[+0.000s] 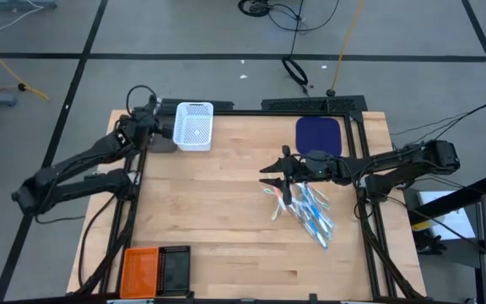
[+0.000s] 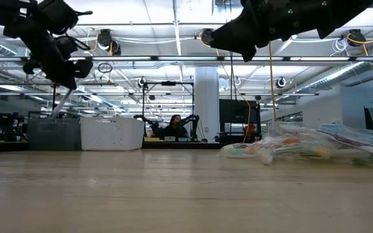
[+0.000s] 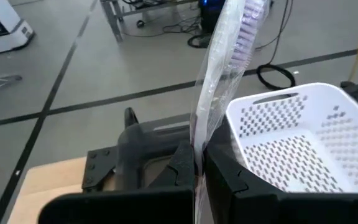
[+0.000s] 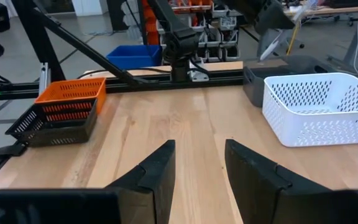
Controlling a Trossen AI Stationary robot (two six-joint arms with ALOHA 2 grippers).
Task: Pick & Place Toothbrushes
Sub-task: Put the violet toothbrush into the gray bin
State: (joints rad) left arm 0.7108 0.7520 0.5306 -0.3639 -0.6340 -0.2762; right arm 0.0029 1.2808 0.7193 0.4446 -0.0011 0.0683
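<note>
The left gripper (image 3: 199,167) was clamped on one wrapped toothbrush (image 3: 229,68), held upright just beside the white basket (image 1: 195,125) at the table's (image 1: 218,219) far left corner. The remaining toothbrushes (image 1: 309,209) lay piled on the right side. The right gripper (image 1: 273,175) hovered beside that pile, fingers apart, holding nothing

white perforated basket (image 1: 195,125) upper middle, grey bin (image 4: 272,79) beside it. orange basket (image 1: 139,270) + black basket (image 1: 174,268) bottom left. navy lid (image 1: 319,135) upper right. toothbrushes (image 1: 310,209) blue/white/pink. light wood table (image 1: 218,219).
</note>
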